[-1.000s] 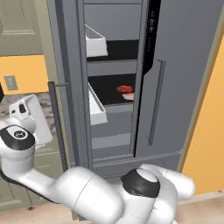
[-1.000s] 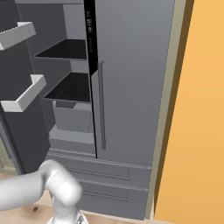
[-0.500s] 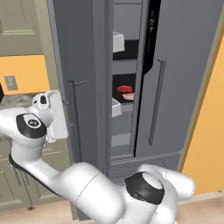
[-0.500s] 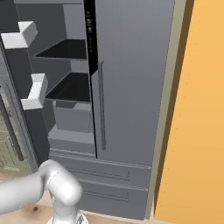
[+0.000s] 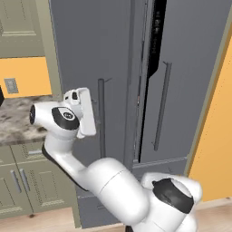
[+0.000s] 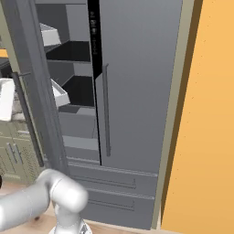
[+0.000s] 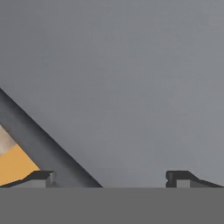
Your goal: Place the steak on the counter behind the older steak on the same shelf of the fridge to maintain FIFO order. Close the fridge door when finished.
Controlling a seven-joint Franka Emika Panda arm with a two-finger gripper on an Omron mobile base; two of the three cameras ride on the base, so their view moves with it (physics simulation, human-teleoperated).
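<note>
While the fridge door (image 5: 90, 68) stood nearly shut in the left base view, the gripper (image 5: 84, 113) sat pressed flat-on against its outer face, just beside the long bar handle (image 5: 101, 118). Jaws couldn't be read here; hand was edge-on. A narrow dark gap showed between this door and the right-hand door (image 5: 190, 77). The counter (image 5: 18, 120) lay behind the hand, speckled grey-brown over beige cabinets (image 5: 20, 181).

Right base view: door edge (image 6: 34, 87) was angled in, not latched; white bins (image 6: 57, 93) on its inner face and a black shelf (image 6: 80, 91) showed through the opening. Neither steak could be made out on the shelf from here, so placement couldn't be checked. Fridge (image 6: 137, 91) body was dark grey, plain.

Hand view: both finger tips (image 7: 41, 178) stood wide apart, nothing between them, gripper (image 7: 111, 179) facing flat grey door panel (image 7: 131, 78). The door's edge (image 7: 43, 146) crossed diagonally just beside the left-hand tip.

Risk, as a judgement: a push given off-centre near the handle could let a finger tip catch on the bar, or the hand could slide off the smooth panel and leave the door ajar. Stopping early would leave that gap unsealed.
</note>
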